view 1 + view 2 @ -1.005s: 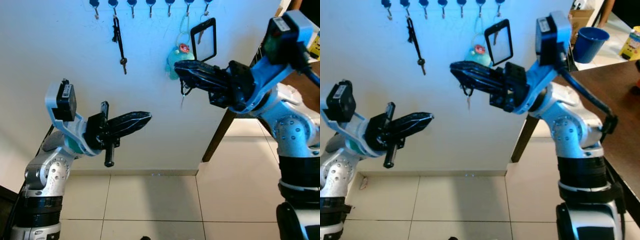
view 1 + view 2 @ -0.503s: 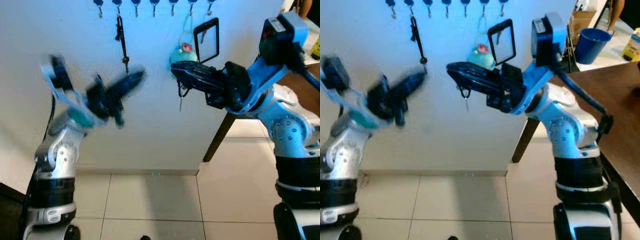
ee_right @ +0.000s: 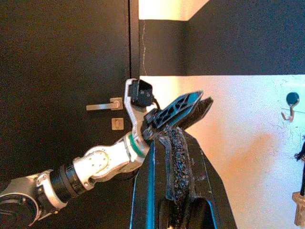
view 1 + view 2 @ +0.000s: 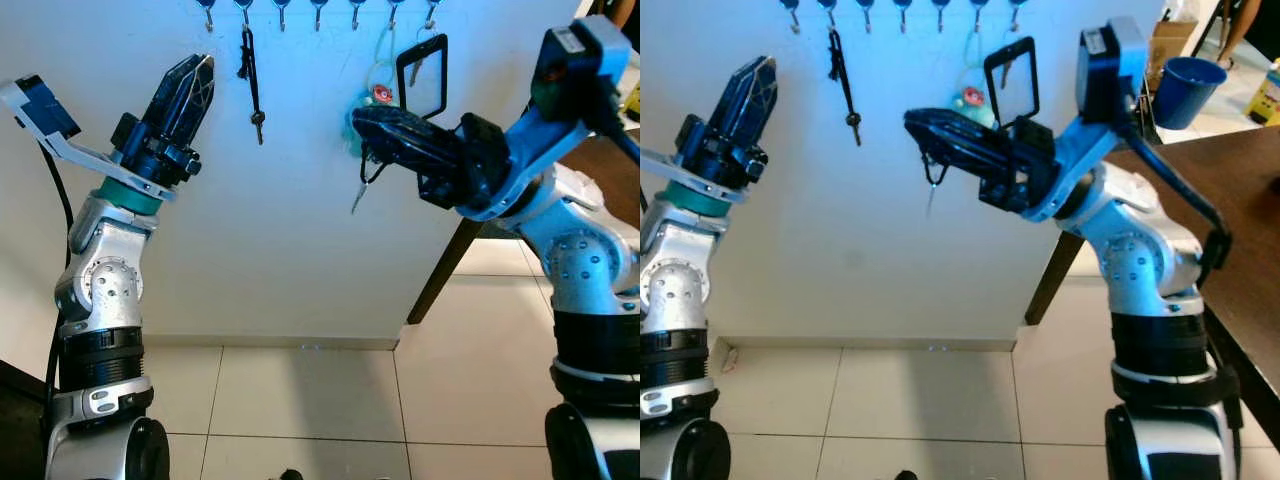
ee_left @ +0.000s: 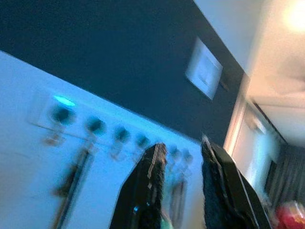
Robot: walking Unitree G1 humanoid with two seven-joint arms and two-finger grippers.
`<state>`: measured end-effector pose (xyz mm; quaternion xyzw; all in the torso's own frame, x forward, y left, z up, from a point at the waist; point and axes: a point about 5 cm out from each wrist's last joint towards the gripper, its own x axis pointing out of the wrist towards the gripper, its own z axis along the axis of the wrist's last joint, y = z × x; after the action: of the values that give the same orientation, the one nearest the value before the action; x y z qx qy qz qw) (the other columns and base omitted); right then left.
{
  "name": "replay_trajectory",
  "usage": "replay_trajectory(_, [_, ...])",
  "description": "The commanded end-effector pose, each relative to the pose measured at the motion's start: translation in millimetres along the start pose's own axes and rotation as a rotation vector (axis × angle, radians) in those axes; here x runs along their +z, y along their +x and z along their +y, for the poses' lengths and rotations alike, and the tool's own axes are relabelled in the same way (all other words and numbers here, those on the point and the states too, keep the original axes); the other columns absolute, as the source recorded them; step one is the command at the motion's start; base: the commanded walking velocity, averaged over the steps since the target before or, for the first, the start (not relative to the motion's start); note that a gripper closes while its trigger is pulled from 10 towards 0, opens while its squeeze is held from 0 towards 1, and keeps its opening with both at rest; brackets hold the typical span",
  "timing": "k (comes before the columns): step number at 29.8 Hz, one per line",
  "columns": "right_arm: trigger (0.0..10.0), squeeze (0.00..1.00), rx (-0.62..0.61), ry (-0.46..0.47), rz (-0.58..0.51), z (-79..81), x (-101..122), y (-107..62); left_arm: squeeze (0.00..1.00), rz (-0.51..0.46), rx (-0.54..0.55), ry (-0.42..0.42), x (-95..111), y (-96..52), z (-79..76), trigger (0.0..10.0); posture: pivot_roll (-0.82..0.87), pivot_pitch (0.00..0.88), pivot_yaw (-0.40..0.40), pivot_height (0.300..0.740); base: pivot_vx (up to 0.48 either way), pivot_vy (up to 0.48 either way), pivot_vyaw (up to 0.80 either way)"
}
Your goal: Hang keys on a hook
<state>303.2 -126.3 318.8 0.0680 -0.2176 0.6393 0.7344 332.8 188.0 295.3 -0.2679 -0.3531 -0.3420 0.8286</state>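
Because the keys (image 4: 362,185) must reach a hook (image 4: 357,14) on the wall (image 4: 300,250), they dangle from the right gripper (image 4: 372,124), jaws pinching their ring, just below the row; the left gripper (image 4: 190,85) points up beside it, jaws slightly spread, holding nothing.

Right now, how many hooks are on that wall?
7 hooks, one row high on the wall; second from left and the two rightmost are occupied.
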Motion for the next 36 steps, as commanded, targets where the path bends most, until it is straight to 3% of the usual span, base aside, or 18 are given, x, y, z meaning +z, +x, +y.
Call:
replay_trajectory(1, [10.0,0.00,-0.008,0.002,-0.024,0.3,0.4,-2.4,1.00,-0.039,-0.004,-0.019,4.9,0.5,-0.2,10.0,-0.09,0.044,0.070,0.740,0.000,0.000,0.00])
replay_trajectory(5, [10.0,0.00,-0.014,0.003,-0.028,0.9,0.0,-2.9,1.00,-0.030,-0.071,-0.047,3.3,2.8,-9.7,10.0,-0.09,0.045,0.070,0.740,0.000,0.000,0.00])
replay_trajectory(13, [10.0,0.00,-0.020,0.004,-0.034,0.9,0.5,-3.1,1.00,-0.009,-0.099,-0.038,0.4,7.9,-15.8,10.0,-0.09,0.044,0.072,0.740,0.000,0.000,0.00])
replay_trajectory(16, [10.0,0.00,-0.018,0.006,-0.043,1.1,1.7,-3.0,1.00,0.049,-0.189,-0.038,-4.8,8.1,-26.6,10.0,-0.09,0.044,0.074,0.740,0.000,0.000,0.00])
replay_trajectory(17, [10.0,0.00,-0.015,0.008,-0.049,0.9,2.7,-3.0,1.00,0.112,-0.262,-0.011,-9.6,7.0,-34.6,10.0,-0.09,0.043,0.073,0.740,0.000,0.000,0.00])
replay_trajectory(19, [10.0,0.00,-0.015,0.008,-0.049,0.9,2.7,-3.0,1.00,0.112,-0.262,-0.011,-9.6,7.0,-34.6,10.0,-0.09,0.043,0.073,0.740,0.000,0.000,0.00])
replay_trajectory(21, [10.0,0.00,-0.008,0.017,-0.047,0.5,3.3,-2.3,1.00,0.301,-0.411,0.068,-25.6,-1.0,-48.6,10.0,-0.09,0.045,0.070,0.740,0.000,0.000,0.00])
replay_trajectory(22, [10.0,0.00,-0.008,0.017,-0.047,0.5,3.3,-2.3,1.00,0.301,-0.411,0.068,-25.6,-1.0,-48.6,10.0,-0.09,0.045,0.070,0.740,0.000,0.000,0.00])
replay_trajectory(24, [10.0,0.00,0.002,0.026,-0.039,0.8,2.7,-1.1,1.00,0.413,-0.496,0.092,-35.3,-10.0,-55.3,10.0,-0.09,0.044,0.067,0.740,0.000,0.000,0.00])
replay_trajectory(36, [10.0,0.00,0.017,0.047,-0.032,2.0,-1.7,3.1,1.00,0.458,-0.527,0.051,-47.8,-14.9,-64.0,10.0,-0.08,0.039,0.065,0.740,0.000,0.000,0.00])
